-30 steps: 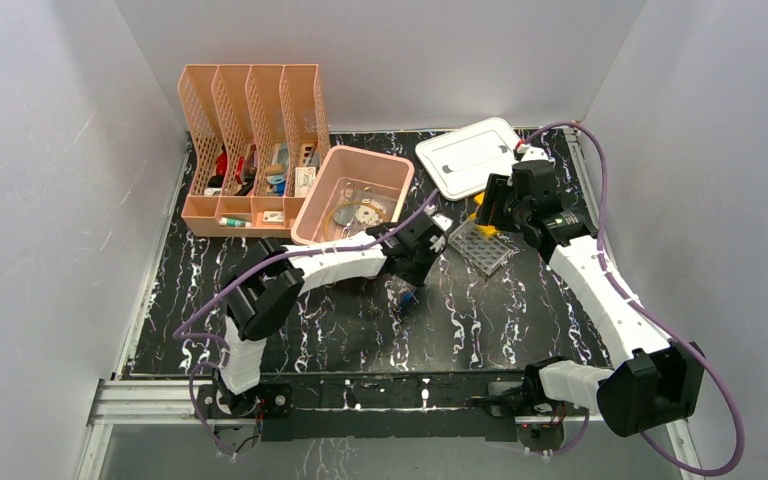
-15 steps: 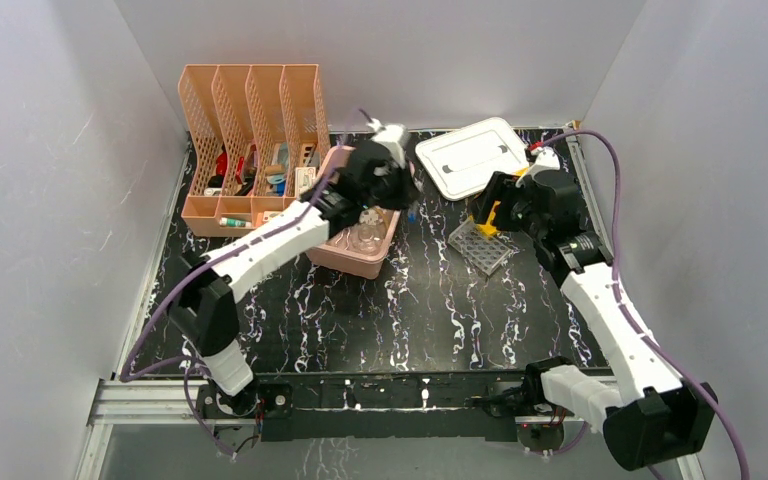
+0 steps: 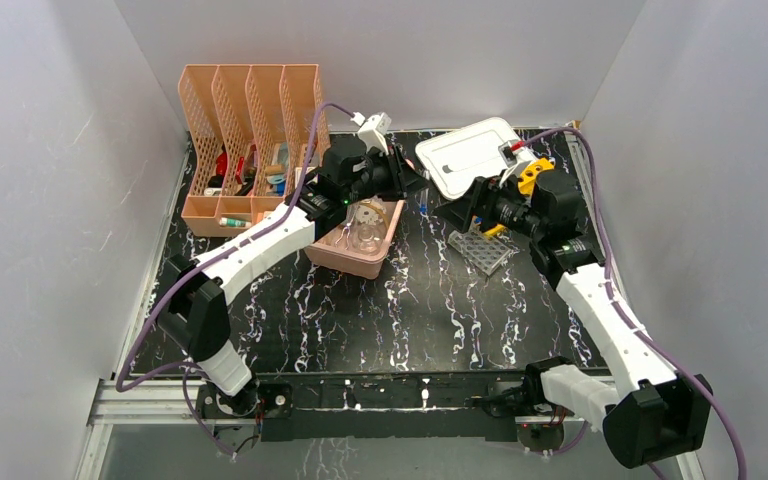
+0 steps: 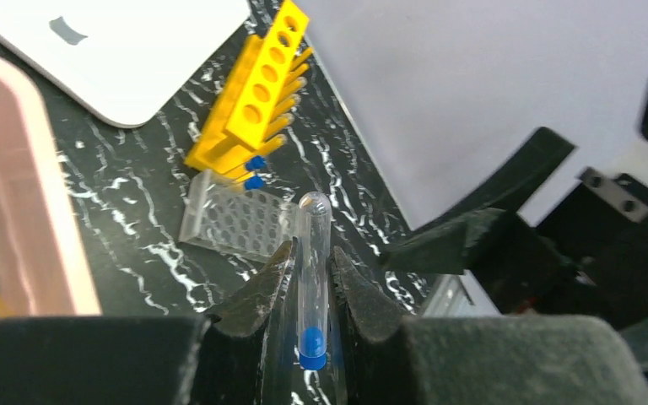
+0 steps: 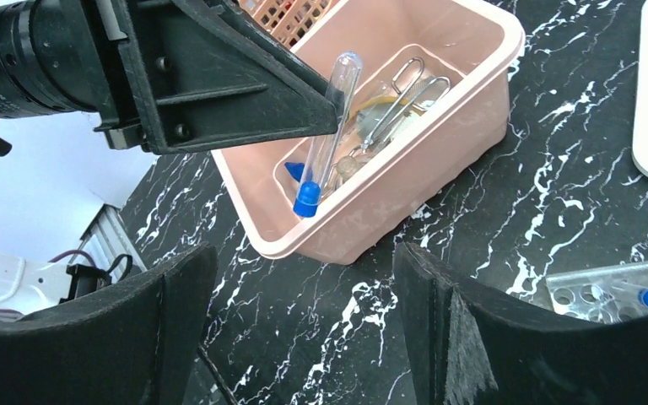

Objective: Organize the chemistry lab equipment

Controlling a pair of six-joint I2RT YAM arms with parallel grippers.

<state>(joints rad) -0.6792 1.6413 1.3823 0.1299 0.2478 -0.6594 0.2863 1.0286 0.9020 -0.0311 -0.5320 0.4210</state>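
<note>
Top view: my left gripper (image 3: 407, 182) hangs by the far corner of the pink tub (image 3: 355, 262), and my right gripper (image 3: 457, 212) faces it, close by.

Left wrist: I'm pinching the test tube (image 4: 313, 245) nearer its round end, with the round tip poking out toward the yellow rack (image 4: 261, 84).

Right wrist: those jaws are spread wide with nothing in them.

My worry is that it's a slick tube in a skinny grip. If the right one grabs off-centre, I reckon it pivots out and drops.
</note>
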